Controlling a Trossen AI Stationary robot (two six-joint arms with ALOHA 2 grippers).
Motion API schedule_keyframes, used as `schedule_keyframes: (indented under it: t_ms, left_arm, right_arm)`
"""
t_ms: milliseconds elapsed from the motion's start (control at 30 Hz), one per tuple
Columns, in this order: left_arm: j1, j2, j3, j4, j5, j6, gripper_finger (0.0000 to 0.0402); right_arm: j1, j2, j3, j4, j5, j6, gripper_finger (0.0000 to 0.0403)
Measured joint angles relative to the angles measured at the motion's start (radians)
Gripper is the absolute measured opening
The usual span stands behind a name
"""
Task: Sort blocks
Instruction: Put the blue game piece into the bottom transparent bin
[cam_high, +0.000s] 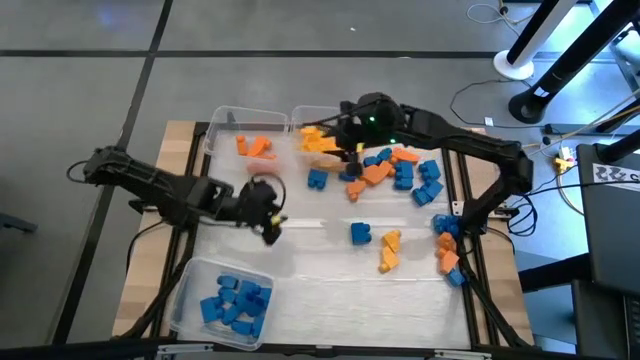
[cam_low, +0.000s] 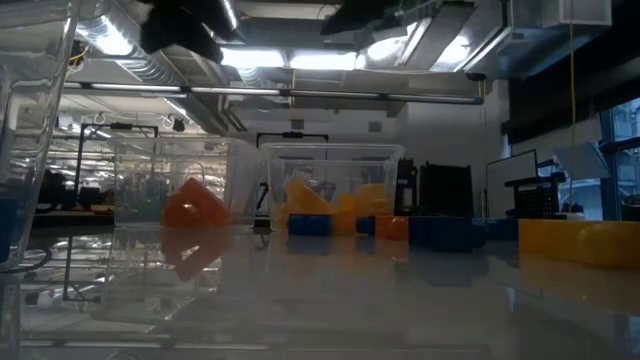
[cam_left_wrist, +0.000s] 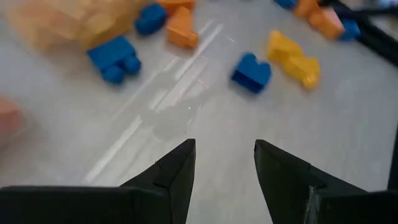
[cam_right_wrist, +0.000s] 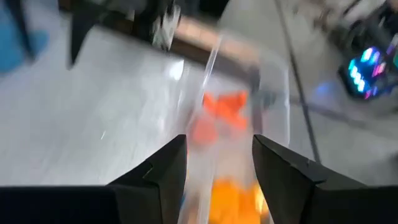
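- Bins are set at three places on the table (cam_high: 300, 262): a clear bin (cam_high: 226, 300) at the near left holds only blue blocks (cam_high: 236, 301), a second clear bin (cam_high: 245, 140) at the far left holds a few orange blocks (cam_high: 255, 146), and a third bin (cam_high: 312, 135) just beside it holds yellow blocks (cam_high: 318, 140).
- The left gripper (cam_high: 272, 226) is seen over bare table between the blue-block bin and the orange-block bin; in its wrist view its fingers (cam_left_wrist: 174, 171) are parted with nothing between them, above the empty surface.
- A lone blue block (cam_left_wrist: 252, 72) and a yellow block (cam_left_wrist: 293, 57) are seen ahead of the left gripper, near each other on the table.
- The right gripper (cam_high: 352, 148) is placed at the near edge of the yellow-block bin; its fingers (cam_right_wrist: 163, 167) are spread apart and nothing is held, with bin walls and orange and yellow pieces blurred beyond them.
- A loose scatter of blue and orange blocks (cam_high: 395, 170) lies just right of that gripper.
- A small cluster of blue and orange blocks (cam_high: 447, 245) is found at the table's right edge.
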Motion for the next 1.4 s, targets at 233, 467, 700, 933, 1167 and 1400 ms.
schedule_keyframes:
  t_ms: [233,467,700,933,1167,1400]
  left_arm:
    - [0.200,0.067,0.000,0.104,0.127,0.005,0.0155]
    - [0.315,0.224,0.000,0.285,0.161,0.032,0.0155]
    - [0.394,0.362,0.000,0.486,0.161,0.120,0.0155]
    - [0.445,0.463,0.000,0.566,0.160,0.126,0.0155]
    - [0.420,0.526,0.000,0.646,0.256,0.186,0.0155]
    - [0.323,0.591,0.001,0.839,0.385,0.484,0.0155]
  right_arm:
    - [0.082,-0.057,0.000,-0.265,0.238,0.000,0.0182]
    - [0.160,-0.060,0.000,-0.405,0.402,0.028,0.0182]
    - [0.229,-0.060,0.000,-0.443,0.407,0.034,0.0182]
    - [0.295,-0.060,0.000,-0.503,0.407,0.078,0.0182]
    - [0.372,-0.059,-0.013,-0.556,0.411,0.123,0.0182]
    - [0.419,-0.059,-0.032,-0.561,0.441,0.137,0.0182]
